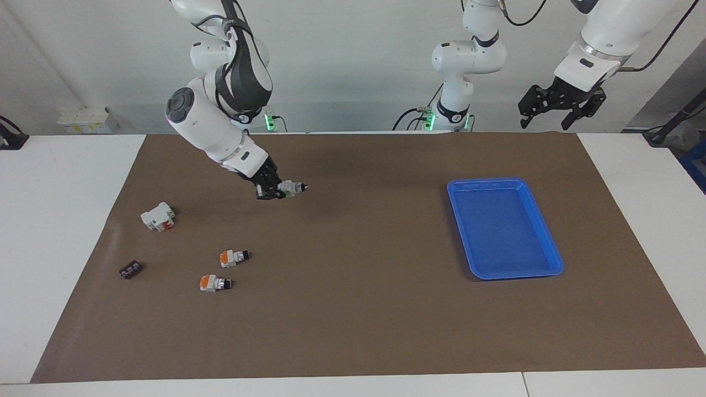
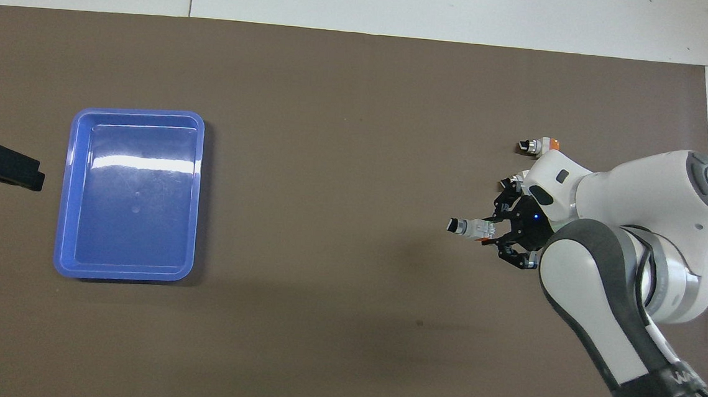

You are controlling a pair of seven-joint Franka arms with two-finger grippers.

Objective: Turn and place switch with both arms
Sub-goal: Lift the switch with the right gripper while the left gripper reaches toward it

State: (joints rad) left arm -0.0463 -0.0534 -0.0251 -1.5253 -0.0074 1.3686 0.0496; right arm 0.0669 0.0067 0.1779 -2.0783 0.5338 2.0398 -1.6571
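Note:
My right gripper [image 1: 277, 191] is shut on the switch [image 1: 290, 188], a small white body with a green end, silver collar and black knob tip. It holds the switch sideways above the brown mat, toward the right arm's end of the table, with the knob tip pointing toward the blue tray. In the overhead view the right gripper [image 2: 496, 233] holds the switch [image 2: 472, 228] the same way. My left gripper [image 1: 556, 110] is open and empty, raised in the air at the left arm's end, beside the tray; its tip also shows in the overhead view [image 2: 4, 165].
A blue tray [image 1: 504, 182] lies empty on the mat toward the left arm's end, also in the overhead view [image 2: 139, 110]. Two orange-ended switches [image 1: 234, 257] [image 1: 214, 283], a white block with a red part [image 1: 158, 216] and a small black part [image 1: 130, 269] lie toward the right arm's end.

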